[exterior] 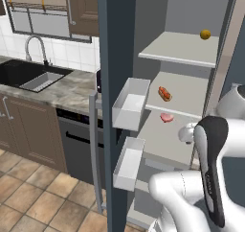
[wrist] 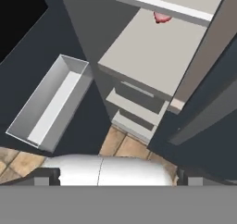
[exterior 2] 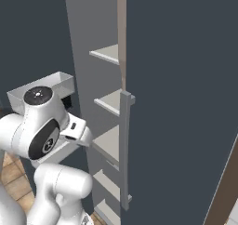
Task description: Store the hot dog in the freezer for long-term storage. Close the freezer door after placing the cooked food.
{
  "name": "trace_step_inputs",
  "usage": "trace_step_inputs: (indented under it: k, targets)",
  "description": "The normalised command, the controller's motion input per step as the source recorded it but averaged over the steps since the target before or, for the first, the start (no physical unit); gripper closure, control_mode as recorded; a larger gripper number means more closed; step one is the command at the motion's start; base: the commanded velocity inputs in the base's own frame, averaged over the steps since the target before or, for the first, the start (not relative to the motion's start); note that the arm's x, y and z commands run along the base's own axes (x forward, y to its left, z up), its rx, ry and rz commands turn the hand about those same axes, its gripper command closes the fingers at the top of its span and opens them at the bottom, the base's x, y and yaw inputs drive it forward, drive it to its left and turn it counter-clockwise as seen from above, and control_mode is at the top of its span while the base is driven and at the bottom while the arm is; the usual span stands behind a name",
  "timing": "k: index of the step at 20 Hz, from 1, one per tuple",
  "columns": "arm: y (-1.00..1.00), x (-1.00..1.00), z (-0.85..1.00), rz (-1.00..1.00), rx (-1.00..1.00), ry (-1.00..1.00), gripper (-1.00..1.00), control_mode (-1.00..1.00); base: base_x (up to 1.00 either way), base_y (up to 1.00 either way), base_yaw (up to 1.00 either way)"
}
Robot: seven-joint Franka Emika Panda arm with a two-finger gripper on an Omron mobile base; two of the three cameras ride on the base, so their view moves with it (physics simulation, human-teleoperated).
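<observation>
A kitchen with brown cabinets and a sink [exterior: 33,75] at left. The freezer [exterior: 189,49] stands open at frame right, the freezer door [exterior: 115,82] swung wide. The hot dog [exterior: 164,93] lies mid-frame on the second shelf, above a pink meat piece [exterior: 166,117]. The gripper [wrist: 115,179], at the hand view's bottom, is spread and empty.

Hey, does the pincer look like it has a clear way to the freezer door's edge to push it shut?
Probably yes. The freezer door stands wide open with its inner bins facing the arm, and nothing sits between them. The pincer is open and empty.
</observation>
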Motion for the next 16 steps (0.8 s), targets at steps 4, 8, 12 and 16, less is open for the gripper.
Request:
trace_step_inputs:
  k: [4, 8, 12, 16]
  targets:
    - [0.26, -0.38, 0.11, 0.00, -0.16, 0.13, -1.00, -1.00, 0.00, 0.00, 0.00]
    - [0.11, -0.08, 0.10, -0.05, -0.17, 0.23, -1.00, -1.00, 0.00, 0.00, 0.00]
    - [0.00, -0.04, 0.05, -0.04, -0.07, 0.26, -1.00, -1.00, 0.00, 0.00, 0.00]
    - [-0.01, -0.12, -0.02, -0.01, 0.07, 0.12, -1.00, -1.00, 0.00, 0.00, 0.00]
